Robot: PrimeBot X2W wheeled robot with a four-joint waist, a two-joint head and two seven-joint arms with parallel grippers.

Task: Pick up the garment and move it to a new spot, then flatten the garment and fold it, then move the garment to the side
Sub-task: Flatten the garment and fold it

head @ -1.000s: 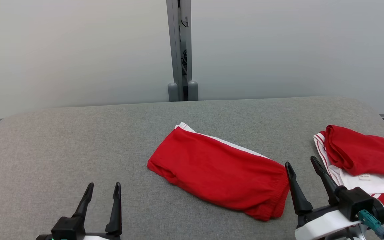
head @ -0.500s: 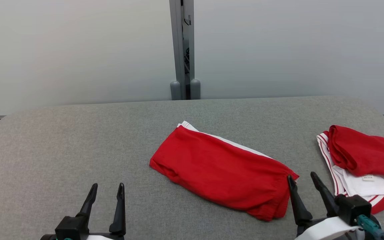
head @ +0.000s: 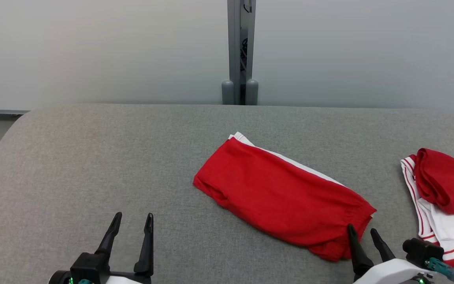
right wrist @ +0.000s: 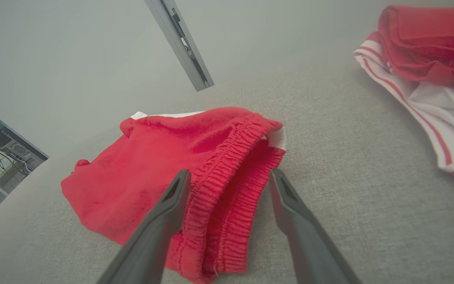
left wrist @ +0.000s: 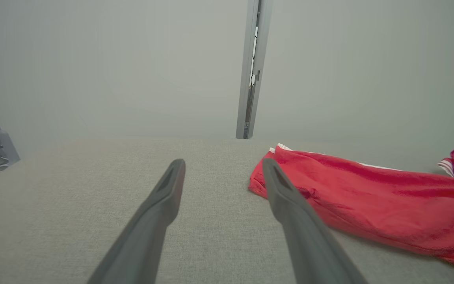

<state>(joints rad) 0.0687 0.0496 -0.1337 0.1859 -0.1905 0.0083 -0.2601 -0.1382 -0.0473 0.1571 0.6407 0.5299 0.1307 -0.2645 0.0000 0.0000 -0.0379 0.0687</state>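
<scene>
The garment [head: 282, 195], red shorts with a white side stripe, lies folded and slanted on the grey padded table [head: 93, 157]. Its elastic waistband [right wrist: 231, 165] faces the near right. My right gripper [head: 363, 230] stands open just in front of that waistband end, and in the right wrist view its fingers [right wrist: 227, 175] frame the waistband without touching it. My left gripper [head: 132, 219] is open and empty at the near left, well left of the garment [left wrist: 369, 205], whose left end [left wrist: 256, 183] lies beyond its right fingertip.
A second pile of red and white striped clothing [head: 443, 193] lies at the table's right edge, also in the right wrist view [right wrist: 424, 59]. A grey post [head: 239, 51] stands between pale wall panels behind the table.
The head camera has shifted, so the whole scene sits further right. My right gripper has lowered, near the waistband. Both grippers remain open.
</scene>
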